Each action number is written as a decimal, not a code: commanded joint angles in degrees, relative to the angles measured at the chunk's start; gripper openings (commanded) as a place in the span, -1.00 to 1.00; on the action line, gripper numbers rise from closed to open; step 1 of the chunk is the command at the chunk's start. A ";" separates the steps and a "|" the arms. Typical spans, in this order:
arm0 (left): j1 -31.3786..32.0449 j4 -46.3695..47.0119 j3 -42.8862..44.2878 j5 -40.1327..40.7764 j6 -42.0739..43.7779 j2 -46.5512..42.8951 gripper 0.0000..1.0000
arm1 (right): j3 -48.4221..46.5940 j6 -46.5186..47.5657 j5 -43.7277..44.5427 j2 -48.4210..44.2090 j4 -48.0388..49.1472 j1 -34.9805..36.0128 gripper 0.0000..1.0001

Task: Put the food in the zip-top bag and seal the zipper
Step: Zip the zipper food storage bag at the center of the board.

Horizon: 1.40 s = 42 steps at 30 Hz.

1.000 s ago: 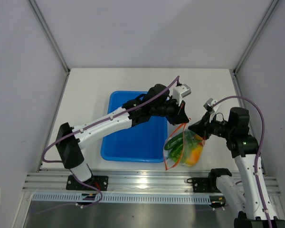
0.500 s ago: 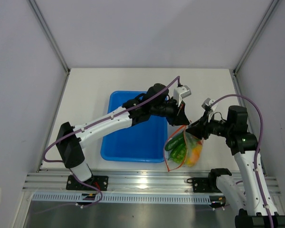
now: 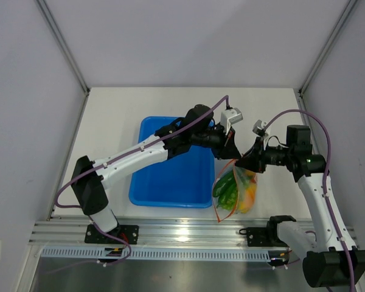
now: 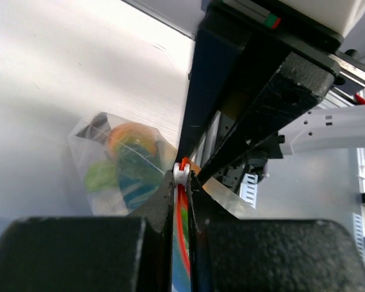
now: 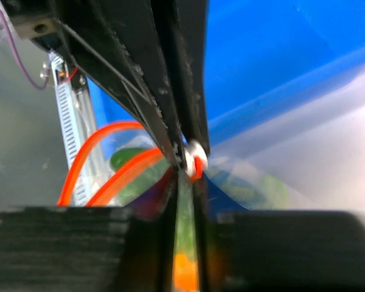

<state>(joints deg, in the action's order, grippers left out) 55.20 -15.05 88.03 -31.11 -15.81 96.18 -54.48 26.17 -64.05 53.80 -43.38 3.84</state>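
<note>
The zip-top bag (image 3: 234, 191) hangs from my grippers above the table's right front with the food inside: green pieces (image 3: 226, 191) and an orange fruit (image 3: 248, 196). My left gripper (image 3: 231, 153) reaches over the tray and is shut on the zipper (image 4: 181, 213) at its white slider (image 4: 182, 171). Below it the bag (image 4: 118, 164) shows orange and green food. My right gripper (image 3: 248, 163) meets it from the right, and its jaws (image 5: 187, 170) stand narrow on the bag's top edge beside the slider (image 5: 194, 159). The rest of the zipper (image 5: 97, 146) bows open in an orange loop.
An empty blue tray (image 3: 170, 182) lies left of the bag, under the left arm. Grey walls enclose the white table (image 3: 115, 121) on three sides. A metal rail (image 3: 182, 231) with the arm bases runs along the near edge.
The right gripper has moved slightly left towards the left gripper, taking a new hold by the slider. The bag's top has stayed at about the same height. The left gripper keeps its grip.
</note>
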 commanded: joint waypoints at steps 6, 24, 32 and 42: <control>0.44 3.01 -0.93 -3.51 0.61 -0.12 -0.99 | 1.11 1.08 -2.93 -4.84 4.87 -0.23 -1.00; 1.05 4.33 -5.41 2.19 -2.91 -2.05 -0.99 | 7.45 -24.84 7.98 -15.39 25.08 -1.81 -1.00; 2.02 3.45 -7.61 3.52 -3.78 -2.84 -0.99 | 8.07 -27.58 11.66 -15.92 25.88 -2.51 -1.00; 5.09 -1.30 -7.87 8.70 -7.30 -3.98 -0.99 | 9.13 -28.19 15.01 -16.27 25.88 -3.13 -1.00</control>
<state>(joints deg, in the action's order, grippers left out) 57.08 -10.35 81.71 -22.61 -21.63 93.97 -44.07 -0.73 -50.61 38.85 -26.87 1.26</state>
